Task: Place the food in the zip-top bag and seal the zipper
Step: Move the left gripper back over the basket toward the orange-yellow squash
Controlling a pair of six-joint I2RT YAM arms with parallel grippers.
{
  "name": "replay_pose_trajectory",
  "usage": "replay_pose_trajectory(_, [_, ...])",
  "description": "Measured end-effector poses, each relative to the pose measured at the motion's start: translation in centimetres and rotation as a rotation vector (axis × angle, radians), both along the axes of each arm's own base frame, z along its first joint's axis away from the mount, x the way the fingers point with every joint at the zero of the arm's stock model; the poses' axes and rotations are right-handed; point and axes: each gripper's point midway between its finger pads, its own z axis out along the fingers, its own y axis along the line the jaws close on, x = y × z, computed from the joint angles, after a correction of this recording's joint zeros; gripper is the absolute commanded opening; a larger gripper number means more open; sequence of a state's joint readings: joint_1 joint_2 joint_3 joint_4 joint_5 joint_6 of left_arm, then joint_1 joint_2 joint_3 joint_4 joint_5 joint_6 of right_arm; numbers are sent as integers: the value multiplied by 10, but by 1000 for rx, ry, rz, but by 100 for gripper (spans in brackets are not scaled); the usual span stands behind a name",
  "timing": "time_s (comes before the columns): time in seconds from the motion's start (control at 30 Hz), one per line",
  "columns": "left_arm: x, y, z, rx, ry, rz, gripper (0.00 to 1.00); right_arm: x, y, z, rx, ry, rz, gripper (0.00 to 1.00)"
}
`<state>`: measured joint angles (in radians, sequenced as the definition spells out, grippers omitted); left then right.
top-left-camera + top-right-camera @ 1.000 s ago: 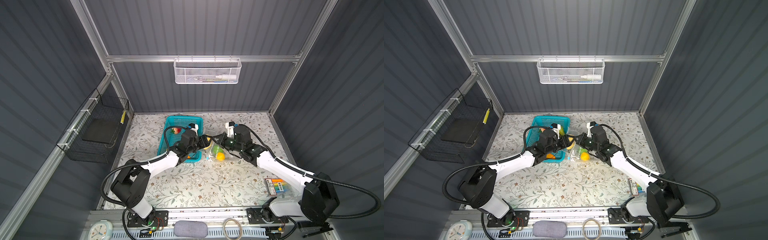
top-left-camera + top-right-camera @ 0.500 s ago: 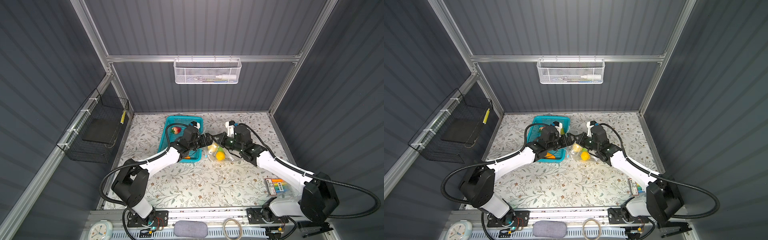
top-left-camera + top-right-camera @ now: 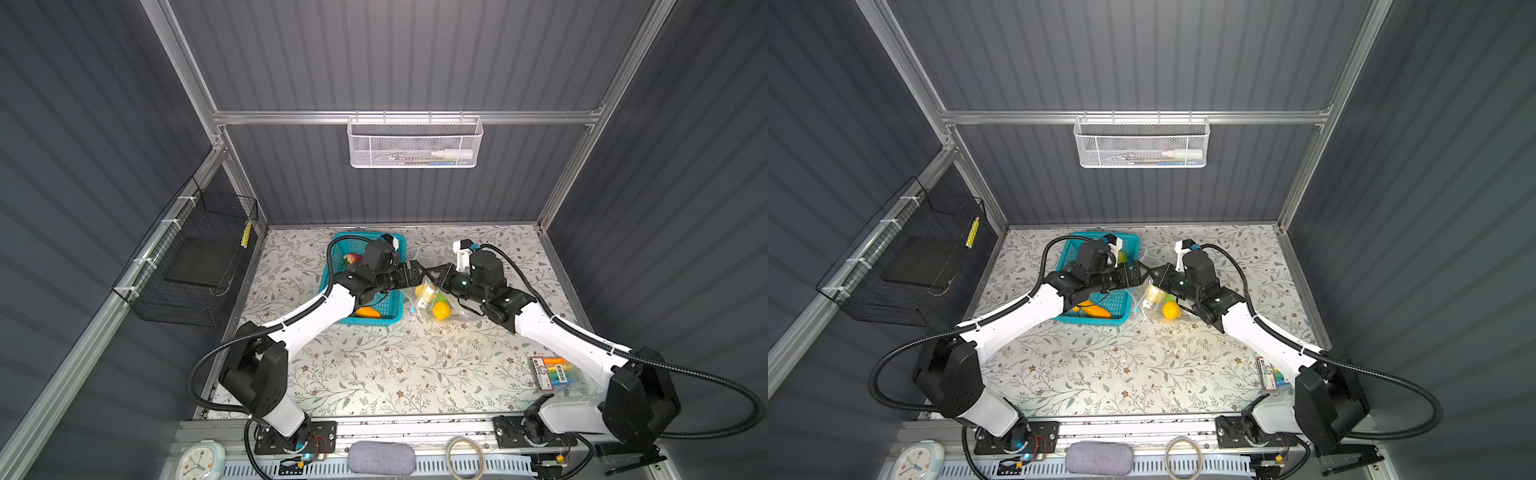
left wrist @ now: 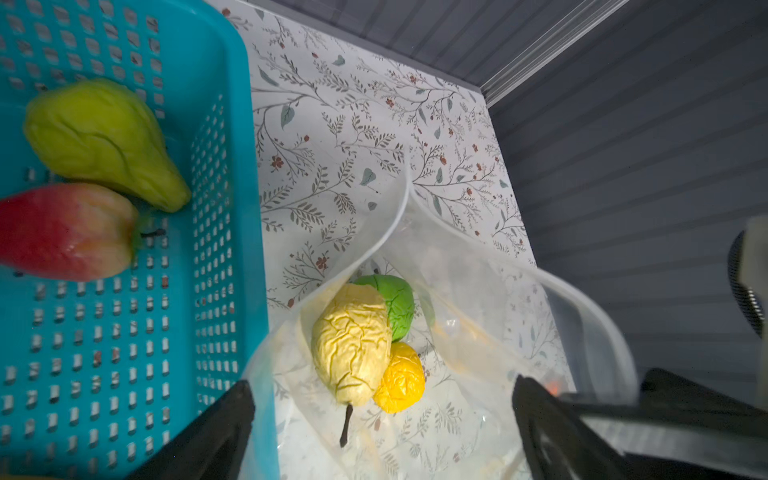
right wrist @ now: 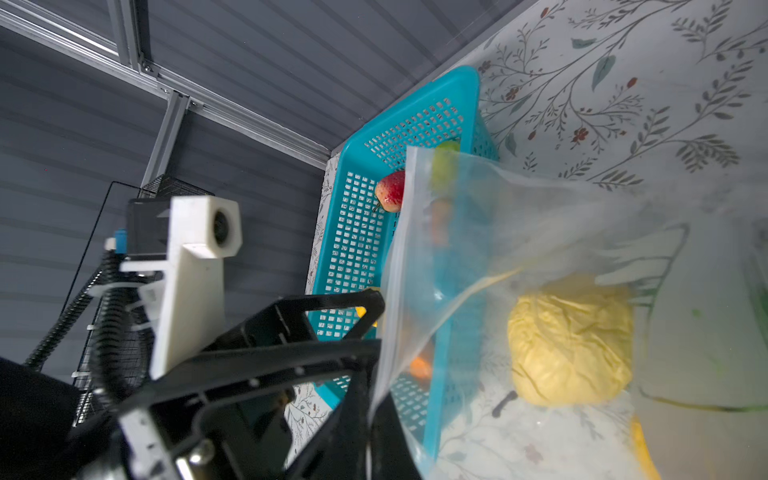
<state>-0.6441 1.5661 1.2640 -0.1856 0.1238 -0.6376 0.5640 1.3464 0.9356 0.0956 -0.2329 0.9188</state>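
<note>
Obs. The clear crinkly plastic zip-top bag (image 4: 490, 299) lies on the floral-patterned tabletop (image 3: 374, 374), just beside the long wall of the teal perforated plastic basket (image 4: 216, 249), with its mouth lifted open. Inside the bag, all touching, are a pale yellow wrinkled toy pear (image 4: 351, 345), a green toy fruit (image 4: 395, 303) and a bright yellow lemon-shaped toy (image 4: 401, 378). In the basket are a yellow-green gourd-shaped toy (image 4: 104, 141), a red-pink toy apple (image 4: 66, 232) and an orange piece (image 3: 368, 312).

End effectors. The left end effector (image 4: 380, 395) hovers over the bag mouth next to the basket wall, fingers spread wide and empty. The right end effector (image 3: 434, 274) is clenched on the bag's rim, on the side away from the basket, propping the mouth up.

Handling (judgement). The food looks light, soft-skinned and creased. It should give under the pads and is unlikely to break, though the rounder pieces may roll. Take each across its thickest part. The bag film is thin, limp and slippery, and probably collapses unless the rim is held. The zipper (image 4: 582, 299), the stiffer strip along the mouth, is the place to grip. Its light-blue slider tab (image 3: 1136, 309), at the bag corner beside the basket, is tiny and needs a fingertip pinch.

Writing. No text on the bag is readable in these views. The clear pack of coloured markers (image 3: 555, 374), well apart from the basket, carries a printed label too small to read.
</note>
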Motion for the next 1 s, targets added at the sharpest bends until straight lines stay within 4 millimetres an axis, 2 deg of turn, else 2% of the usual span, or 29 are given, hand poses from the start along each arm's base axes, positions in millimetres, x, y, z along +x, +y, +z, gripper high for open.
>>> replay_pose_trajectory(0.1, [6, 19, 37, -28, -69, 26, 99, -2, 0, -11, -25, 32, 6, 0])
replay_pose_trajectory(0.17, [9, 39, 57, -39, -109, 58, 99, -3, -1, -15, -35, 44, 7, 0])
replay_pose_trajectory(0.27, [10, 68, 68, -8, -131, 114, 99, -4, -1, -18, -41, 51, 9, 0])
replay_pose_trajectory(0.37, [7, 85, 61, 55, -115, 152, 99, -4, -1, -21, -48, 59, 10, 0])
replay_pose_trajectory(0.5, [0, 98, 34, 144, -54, 177, 99, -5, -2, -25, -62, 66, 14, 0])
replay_pose_trajectory(0.7, [-18, 120, -36, 277, 110, 219, 99, -7, -3, -29, -80, 76, 20, 0])
replay_pose_trajectory(0.83, [-26, 126, -73, 311, 204, 248, 99, -9, -4, -32, -90, 86, 21, 0])
replay_pose_trajectory(1.0, [-29, 127, -109, 317, 300, 286, 99, -10, -5, -36, -100, 95, 22, 0])
